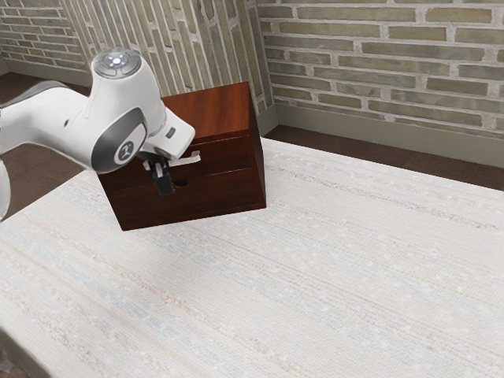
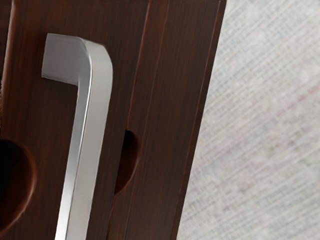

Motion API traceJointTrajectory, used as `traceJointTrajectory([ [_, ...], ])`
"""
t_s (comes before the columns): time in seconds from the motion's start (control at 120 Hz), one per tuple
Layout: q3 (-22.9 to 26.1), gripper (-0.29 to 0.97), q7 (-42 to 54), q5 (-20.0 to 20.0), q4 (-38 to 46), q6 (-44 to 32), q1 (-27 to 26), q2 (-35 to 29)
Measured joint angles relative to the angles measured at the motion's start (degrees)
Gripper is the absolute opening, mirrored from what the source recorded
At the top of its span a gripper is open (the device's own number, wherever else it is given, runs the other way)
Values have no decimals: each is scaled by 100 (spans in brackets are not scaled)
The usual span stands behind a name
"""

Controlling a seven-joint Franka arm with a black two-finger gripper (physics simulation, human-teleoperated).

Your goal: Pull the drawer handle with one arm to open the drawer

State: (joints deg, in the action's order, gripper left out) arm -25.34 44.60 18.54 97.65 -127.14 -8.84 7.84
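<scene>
Your gripper (image 1: 163, 179) is hanging point-down right against the front of the dark wooden cabinet (image 1: 224, 118), at the left end of the silver handle (image 1: 187, 158) as the exterior view shows it; you cannot tell from here whether it is open, closed, or gripping the bar, since hand and bar are overlapping; treat the grasp as unconfirmed.

The handle is lying just beside the tool and running off toward the exterior view's right, level, with its long axis along the drawer front (image 1: 224, 157); the one arm is reaching it from the exterior view's left. The pull, as you are probably judging, needs to go square to that axis, straight out from the front face toward the near side of the pale table (image 1: 354, 268); a slanted pull is risking a jam or a slip along the bar.

The wrist view is giving you what the side camera is not: the handle (image 2: 85, 150) standing proud of the wood on a bent end, a gap behind the bar, and rounded cutouts (image 2: 125, 162) in the panel edges; the exterior view alone is showing you the whole cabinet sitting at the table's far left, against the brick wall (image 1: 378, 55).
</scene>
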Motion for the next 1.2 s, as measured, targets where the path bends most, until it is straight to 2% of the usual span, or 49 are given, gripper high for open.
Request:
traceJointTrajectory([
  [0.758, 82, 70, 162, -299, -463, -22, 118, 671],
  [0.992, 97, 68, 185, -332, -322, -17, 126, 601],
  [1.2, 101, 63, 200, -337, 84, 6, 122, 164],
])
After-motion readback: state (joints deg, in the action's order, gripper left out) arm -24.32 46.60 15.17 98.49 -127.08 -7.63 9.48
